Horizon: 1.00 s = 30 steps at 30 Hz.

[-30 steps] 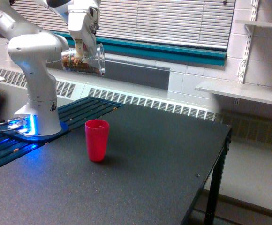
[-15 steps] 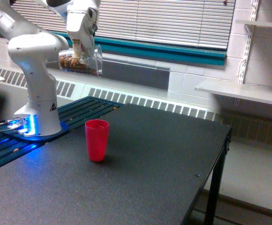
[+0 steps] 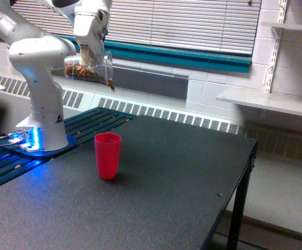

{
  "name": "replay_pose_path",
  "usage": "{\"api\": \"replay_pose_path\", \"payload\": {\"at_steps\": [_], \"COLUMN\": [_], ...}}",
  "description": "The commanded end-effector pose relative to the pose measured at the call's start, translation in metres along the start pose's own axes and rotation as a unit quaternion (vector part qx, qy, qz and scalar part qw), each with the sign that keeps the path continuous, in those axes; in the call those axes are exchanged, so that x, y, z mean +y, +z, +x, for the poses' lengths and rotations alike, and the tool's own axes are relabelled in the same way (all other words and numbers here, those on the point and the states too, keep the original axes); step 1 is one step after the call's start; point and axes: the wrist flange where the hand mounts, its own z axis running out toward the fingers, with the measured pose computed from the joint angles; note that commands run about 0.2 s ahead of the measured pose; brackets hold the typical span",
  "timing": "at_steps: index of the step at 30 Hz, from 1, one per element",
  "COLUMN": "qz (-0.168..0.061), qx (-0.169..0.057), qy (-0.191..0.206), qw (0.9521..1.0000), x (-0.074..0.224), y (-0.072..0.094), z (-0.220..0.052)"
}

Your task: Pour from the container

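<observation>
The container [image 3: 88, 67], a clear plastic cup with brown nut-like pieces inside, lies tipped on its side high above the table. Its mouth faces the exterior view's right and dips slightly down. Brown pieces [image 3: 111, 84] are spilling off the rim's lower edge. My gripper [image 3: 87, 52] reaches in nearly level and is shut on the container's middle. An opaque red cup [image 3: 108, 155] stands upright on the dark table [image 3: 156, 187], well below the container's mouth and roughly under it.
The arm's white base [image 3: 42, 122] stands on a blue-lit plate at the exterior view's left. A slatted dark surface [image 3: 83, 125] lies beside it. The table's edge [image 3: 234, 182] drops off at the right. Wall shelves [image 3: 271, 101] hang at the far right.
The container has shifted slightly to the left and tilted further mouth-down. Brown pieces now fall from its rim, where none did before. The red cup has not moved.
</observation>
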Motion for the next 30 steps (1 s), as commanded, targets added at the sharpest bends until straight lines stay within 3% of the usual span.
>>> {"api": "replay_pose_path", "payload": {"at_steps": [1,30], "qz": [-0.006,-0.020], "qx": [-0.012,-0.015], "qy": [-0.021,-0.029], "qw": [0.9997,0.9993], "x": [-0.007,0.008], "y": [0.009,0.003], "z": [-0.011,-0.017]}}
